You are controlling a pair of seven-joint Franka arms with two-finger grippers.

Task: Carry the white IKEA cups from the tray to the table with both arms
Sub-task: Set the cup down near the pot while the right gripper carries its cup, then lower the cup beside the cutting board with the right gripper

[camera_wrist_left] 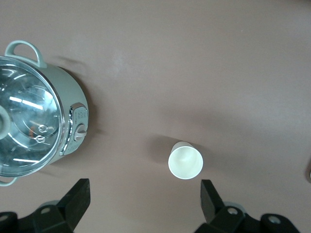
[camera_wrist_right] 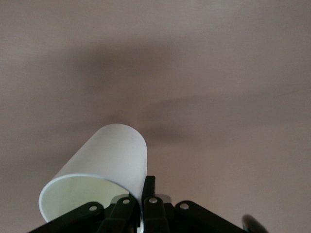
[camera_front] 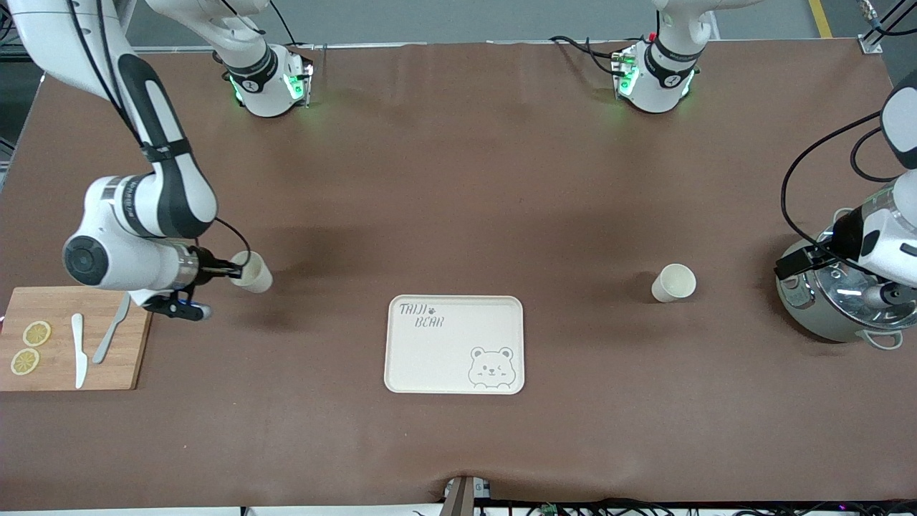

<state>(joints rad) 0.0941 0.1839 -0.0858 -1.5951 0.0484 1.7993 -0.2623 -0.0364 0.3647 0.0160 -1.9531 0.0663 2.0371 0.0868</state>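
Right wrist view is showing the right gripper's [camera_wrist_right: 141, 206] black jaws clenched on the rim wall of one small cream-white tapered cup [camera_wrist_right: 104, 170], one jaw inside the mouth and one outside. From the front, that held cup [camera_front: 252, 271] is hanging tilted over bare brown surface [camera_front: 458, 179], just past the corner of the wooden cutting board [camera_front: 43, 373] that is carrying two lemon slices [camera_front: 30, 347], a white knife [camera_front: 78, 350] and a second utensil [camera_front: 111, 331]. Whether its base is already touching down is hard to judge from this angle.

Over at the left arm's end, the left gripper's [camera_wrist_left: 143, 206] jaws are standing released and wide apart, hovering above the other cream-white cup [camera_wrist_left: 185, 159], which is standing upright on the surface with its mouth up, near a grey-green lidded cooking pot [camera_wrist_left: 39, 111] but not touching it.

Both cups are looking light, thin-walled and stiff, with a matte skin that should be giving fair friction. A rim pinch is working, though a light cup can tip easily on release.

Between them, the cream rectangular tray with bear drawing [camera_front: 455, 344] is lying empty, well apart from both cups. Open brown surface is surrounding each cup; the board edge and the pot are the only close obstacles.
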